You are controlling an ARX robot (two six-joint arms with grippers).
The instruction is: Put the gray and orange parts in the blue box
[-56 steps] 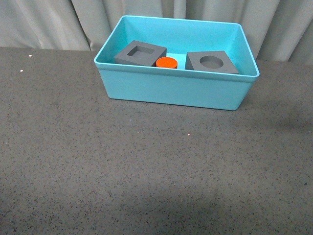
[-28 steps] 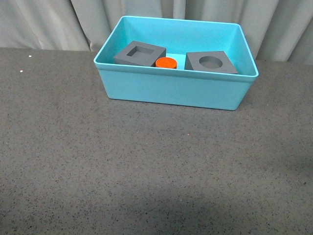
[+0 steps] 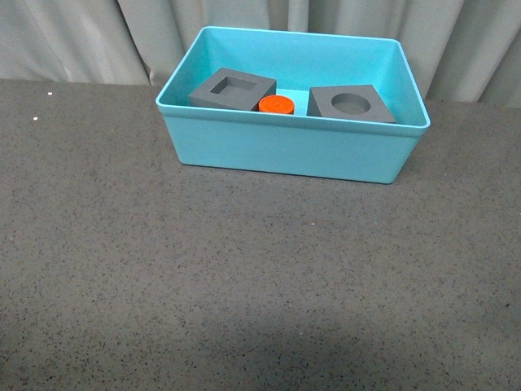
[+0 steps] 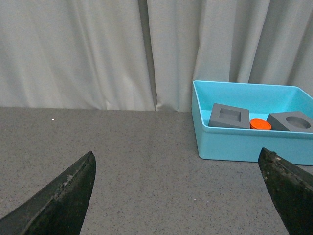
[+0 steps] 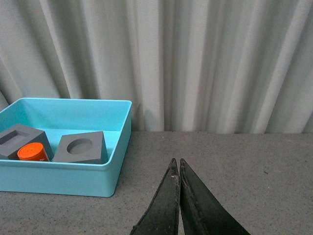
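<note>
A: Where do the parts sit?

B: All three lie inside the blue box (image 3: 293,151) at the upper centre of the front view: the square-recess cube (image 3: 234,89) on its left, the round-recess cube (image 3: 352,104) on its right, the orange cylinder (image 3: 277,104) between them, just beside the left cube.

A: And the grippers?

B: The left gripper (image 4: 181,196) has its fingers wide apart; the right gripper (image 5: 179,200) has its fingers pressed together. Both hold nothing, well apart from the box.

A: How would they handle?

B: The cubes look stiff, matte and probably light: grip opposite flat faces. The cylinder seems smoother, so pinch across its round side.
</note>
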